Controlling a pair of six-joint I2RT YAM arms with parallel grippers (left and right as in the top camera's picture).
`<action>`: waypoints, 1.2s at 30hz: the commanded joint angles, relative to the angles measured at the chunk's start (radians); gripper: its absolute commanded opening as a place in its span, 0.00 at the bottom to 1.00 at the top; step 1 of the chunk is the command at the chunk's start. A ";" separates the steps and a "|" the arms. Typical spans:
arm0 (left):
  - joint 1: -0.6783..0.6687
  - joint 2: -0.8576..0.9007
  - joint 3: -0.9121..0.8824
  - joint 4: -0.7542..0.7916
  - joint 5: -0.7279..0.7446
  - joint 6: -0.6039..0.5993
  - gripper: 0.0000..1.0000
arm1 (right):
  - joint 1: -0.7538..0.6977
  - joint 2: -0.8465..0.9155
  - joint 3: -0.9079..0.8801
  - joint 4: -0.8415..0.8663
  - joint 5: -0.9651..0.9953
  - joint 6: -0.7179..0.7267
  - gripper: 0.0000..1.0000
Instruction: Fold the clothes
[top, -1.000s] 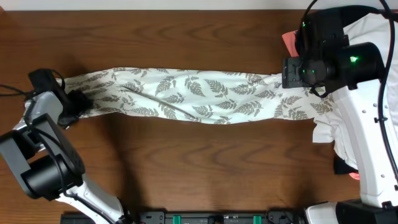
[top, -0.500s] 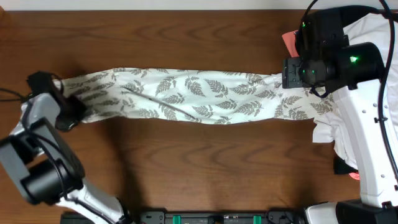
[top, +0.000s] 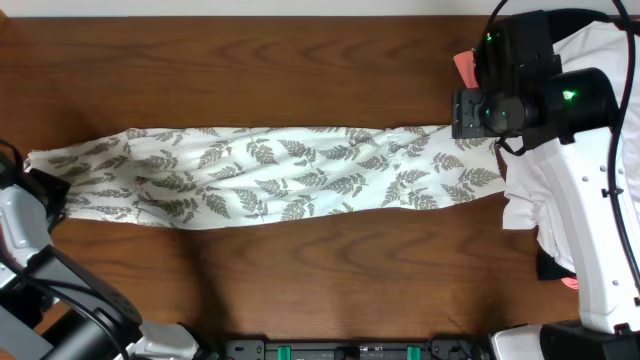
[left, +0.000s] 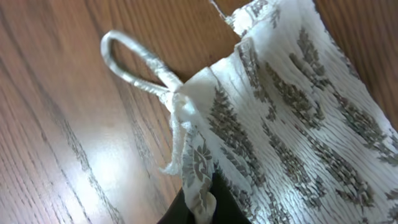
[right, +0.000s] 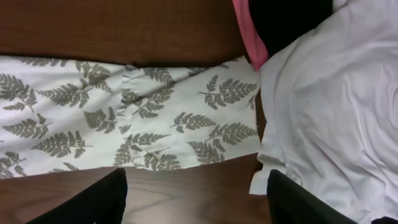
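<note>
We see the clothes stretched from 9 to 3 o'clock across the table; the left fingers pinch its 9 o'clock corner, the right fingers hover wide over its 3 o'clock edge beside a white garment; open wood lies at 6 and 12

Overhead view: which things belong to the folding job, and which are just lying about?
Job: fern-print garment, stretched out long; left gripper, shut on its left end; right gripper, open over its right end.
Lying about: plain white garment; coral-pink garment; black garment, all at the right.
</note>
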 joint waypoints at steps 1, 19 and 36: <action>0.001 0.009 0.001 -0.003 -0.025 -0.027 0.06 | -0.008 -0.001 -0.005 -0.010 0.011 -0.003 0.70; -0.002 0.011 0.001 -0.041 -0.020 -0.027 0.06 | -0.008 0.124 -0.381 0.378 -0.105 -0.062 0.73; -0.002 0.032 0.000 -0.052 -0.021 -0.027 0.06 | -0.016 0.410 -0.603 0.648 -0.116 -0.037 0.70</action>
